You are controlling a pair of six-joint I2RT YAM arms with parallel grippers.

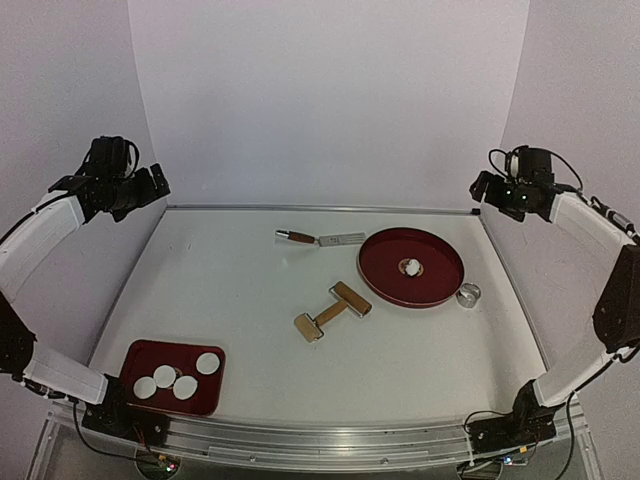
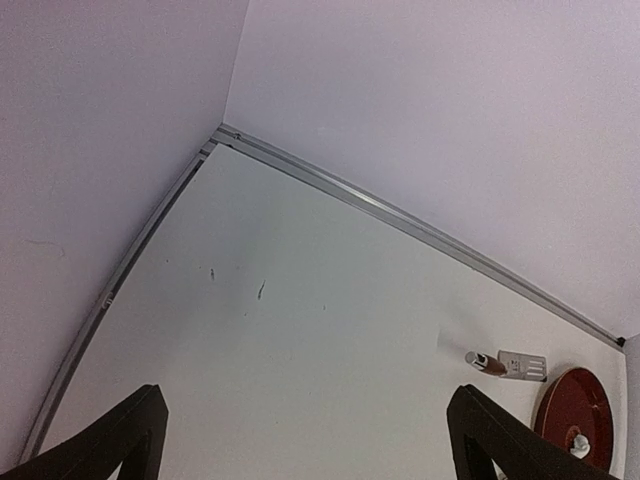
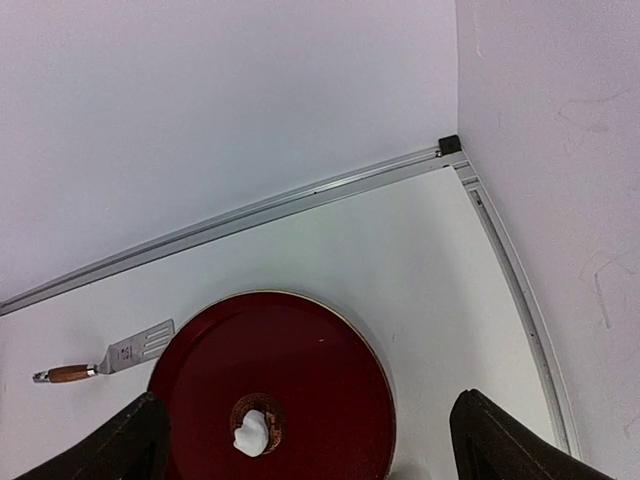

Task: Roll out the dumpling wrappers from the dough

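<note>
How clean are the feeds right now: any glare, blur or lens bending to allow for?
Top external: soft even light, no glare; the front rail bows slightly from the wide lens, dumpling wrappers distinct. Left wrist: back rail curves slightly, fingers dark silhouettes. Right wrist: red plate and dough piece sharp, no glare.

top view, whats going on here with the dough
Nothing is being handled. The left end effector and right end effector hang open and empty, up near the back corners. Four dumpling wrappers lie on the small red tray; a ragged dough piece sits on the round red plate, with the rolling pin lying on the table nearby.
</note>
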